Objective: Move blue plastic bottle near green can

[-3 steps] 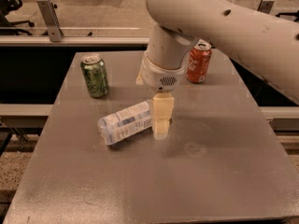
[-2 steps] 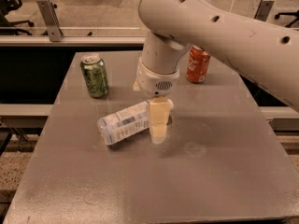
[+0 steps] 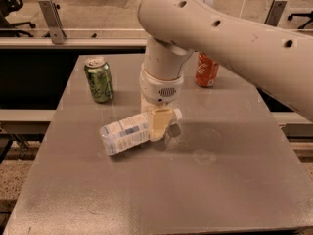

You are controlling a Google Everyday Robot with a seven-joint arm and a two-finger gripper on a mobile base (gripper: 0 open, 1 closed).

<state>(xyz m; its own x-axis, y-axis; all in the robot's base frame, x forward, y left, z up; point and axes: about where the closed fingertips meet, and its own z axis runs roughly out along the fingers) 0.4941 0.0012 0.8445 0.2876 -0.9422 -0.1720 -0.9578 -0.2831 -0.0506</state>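
Observation:
The blue plastic bottle point(image 3: 124, 133) lies on its side in the middle of the grey table point(image 3: 161, 190), with its white cap point(image 3: 177, 114) pointing right and slightly back. My gripper point(image 3: 157, 124) hangs straight down from the large white arm point(image 3: 205, 28) and is down at the bottle's neck end, covering part of it. The green can point(image 3: 99, 80) stands upright at the back left of the table, about a can's length from the bottle's base.
A red-orange soda can point(image 3: 206, 70) stands at the back right, partly behind the arm. Beyond the table's far edge are a dark gap and metal rails point(image 3: 54, 13). The table's left edge drops to the floor.
My gripper has moved left and down, from beside the bottle's cap end to over its neck. The bottle has shifted slightly left and forward; both cans have stayed put.

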